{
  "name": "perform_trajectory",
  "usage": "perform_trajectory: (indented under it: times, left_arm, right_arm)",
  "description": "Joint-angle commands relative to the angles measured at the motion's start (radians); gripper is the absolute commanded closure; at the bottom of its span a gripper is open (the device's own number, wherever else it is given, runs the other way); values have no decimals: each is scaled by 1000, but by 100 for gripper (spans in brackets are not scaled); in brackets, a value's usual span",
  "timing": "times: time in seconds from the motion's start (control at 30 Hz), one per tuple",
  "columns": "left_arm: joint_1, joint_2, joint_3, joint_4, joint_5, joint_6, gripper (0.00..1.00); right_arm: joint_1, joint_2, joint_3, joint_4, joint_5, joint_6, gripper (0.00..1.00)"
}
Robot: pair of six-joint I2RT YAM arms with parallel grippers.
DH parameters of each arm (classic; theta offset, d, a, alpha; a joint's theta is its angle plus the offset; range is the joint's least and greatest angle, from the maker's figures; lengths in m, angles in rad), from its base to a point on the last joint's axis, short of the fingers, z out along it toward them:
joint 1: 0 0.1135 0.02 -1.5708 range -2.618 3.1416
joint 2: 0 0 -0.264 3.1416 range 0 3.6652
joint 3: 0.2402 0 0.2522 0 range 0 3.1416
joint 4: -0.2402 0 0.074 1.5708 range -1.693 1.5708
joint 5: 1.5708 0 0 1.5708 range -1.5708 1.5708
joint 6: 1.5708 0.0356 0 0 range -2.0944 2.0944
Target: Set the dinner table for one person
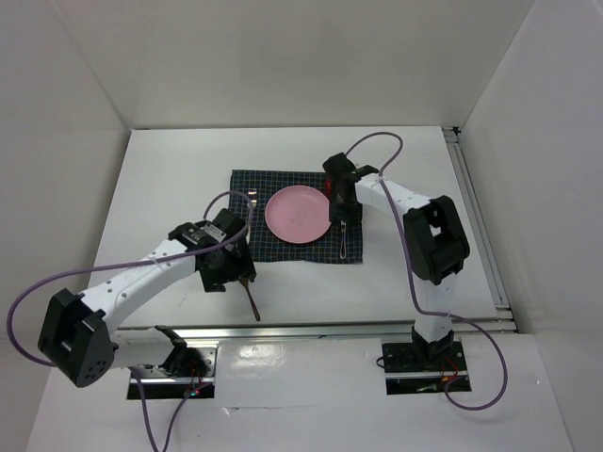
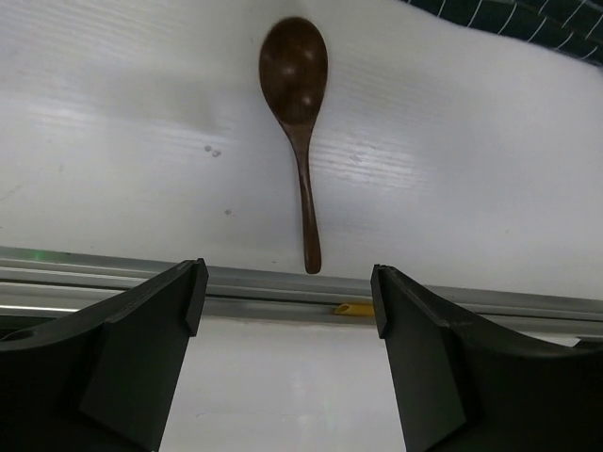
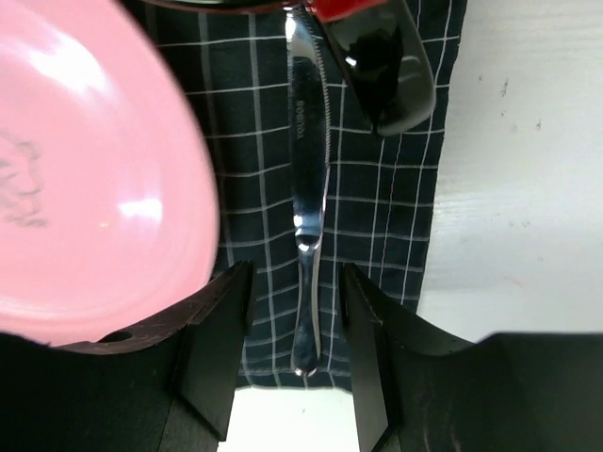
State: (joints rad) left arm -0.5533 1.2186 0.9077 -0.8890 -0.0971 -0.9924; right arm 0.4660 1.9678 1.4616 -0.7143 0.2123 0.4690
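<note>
While the left gripper (image 2: pixel 287 278) hangs wide open over the dark wooden spoon (image 2: pixel 297 94), the right gripper (image 3: pixel 297 282) has jaws apart astride the shiny steel knife (image 3: pixel 309 188).
Spoon looks light and stiff on the plain white dinner table (image 2: pixel 471 169), I'd grab mid-handle; knife's probably slippery, flat on the navy checked cloth mat (image 3: pixel 377 207); blade stamp unreadable.

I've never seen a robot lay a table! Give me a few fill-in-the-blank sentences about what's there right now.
1. The pink plate sits on a dark checked ____.
2. In the top view, the knife lies on the plate's ____ side.
3. The wooden spoon lies on the bare white ____.
4. The left gripper is near the spoon with its jaws ____.

Missing words: mat; right; table; open.
</note>
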Motion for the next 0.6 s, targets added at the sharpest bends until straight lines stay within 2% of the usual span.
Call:
perform_trajectory:
  times: [0.0,0.33,0.57]
  left_arm:
    - [-65,59,-15,33,-16,-87,12]
    - [-106,146,-69,100,-7,-88,17]
    - [-125,209,-113,208,-6,-124,27]
  right_arm:
    - [-6,-144,10,21,-20,0,49]
    - [-6,-374,-98,-36,-30,39,49]
    - [-6,-414,-107,-66,-11,39,49]
